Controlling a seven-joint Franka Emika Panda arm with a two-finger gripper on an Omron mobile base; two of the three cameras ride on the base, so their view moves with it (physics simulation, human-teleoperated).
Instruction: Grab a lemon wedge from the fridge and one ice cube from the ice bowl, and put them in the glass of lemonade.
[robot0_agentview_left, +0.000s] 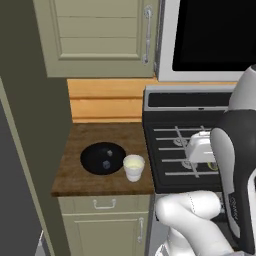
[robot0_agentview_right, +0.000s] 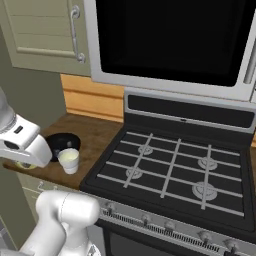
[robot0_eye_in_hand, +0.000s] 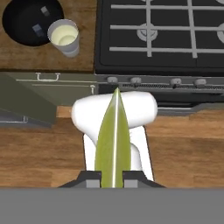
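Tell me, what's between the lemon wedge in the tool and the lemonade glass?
In the hand view, the stove's front corner and bare wooden counter separate the lemon wedge from the lemonade glass.

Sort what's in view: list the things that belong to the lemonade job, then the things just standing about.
Job:
- lemon wedge, held in the tool
- glass of lemonade
- ice bowl
- ice cube in the bowl

Standing about:
- stove
- microwave
- wall cabinet
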